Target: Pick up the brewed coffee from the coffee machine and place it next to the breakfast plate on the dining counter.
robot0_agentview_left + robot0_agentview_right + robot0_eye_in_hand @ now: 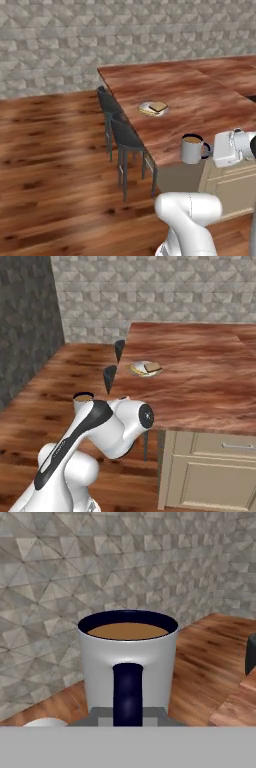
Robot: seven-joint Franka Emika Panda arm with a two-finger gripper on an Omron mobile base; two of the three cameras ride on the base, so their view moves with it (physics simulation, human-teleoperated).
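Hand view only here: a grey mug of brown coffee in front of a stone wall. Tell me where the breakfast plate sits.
Observer: The small round grey plate with toast lies on the reddish-brown wood dining counter, near its stool-side edge.
Operator: Report the mug against it.
Observer: The grey mug is well apart from the plate, by the counter's near corner, with its handle toward the pincer.
Operator: Name anything by that edge.
Observer: Two dark stools stand along it, on the floor side of the plate.
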